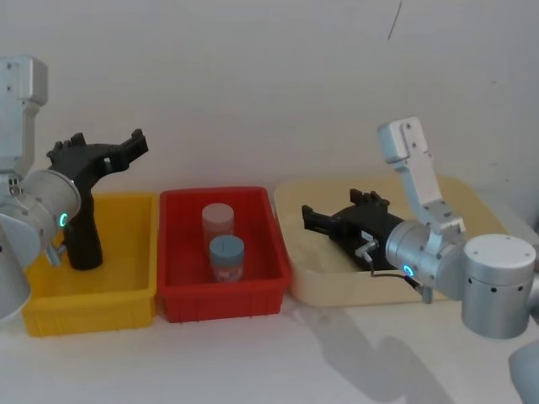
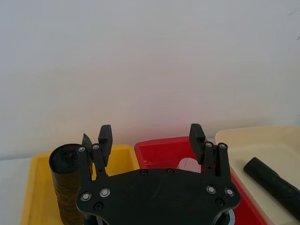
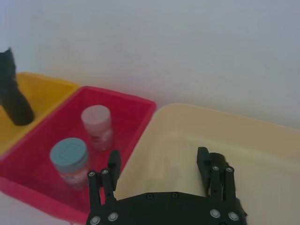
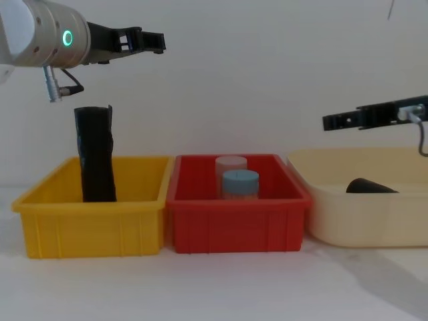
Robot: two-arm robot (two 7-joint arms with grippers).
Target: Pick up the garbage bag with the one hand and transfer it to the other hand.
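In the head view, the left gripper (image 1: 125, 151) hangs over the yellow bin (image 1: 126, 301), its fingers spread and empty. The bag (image 1: 84, 240) stands upright in that bin, below the wrist. The right gripper (image 1: 330, 215) hovers over the tray (image 1: 320, 282), likewise spread and empty. I judge the pick-up not yet begun. The next move calls for the left gripper to tip down and bring its fingers round the bag's upper part.

In the left wrist view, the fingers (image 2: 104, 138) stand wide apart. The bag (image 2: 63, 187) is outside the gap, just beside one finger and lower. A second black roll (image 2: 274, 180) lies flat in the tray (image 2: 262, 136). No label shows on either, so taking the upright one for the bag is my judgement.

In the right wrist view, the fingers (image 3: 114, 164) are apart with nothing between them. The bag (image 3: 14, 101) is well apart from them, in the yellow bin.

In the chest view, the left gripper (image 4: 150, 41) lies level, higher than the bag (image 4: 95, 154) and clear of its top. The right gripper (image 4: 332, 121) is well apart, beyond the red bin (image 4: 234, 221).
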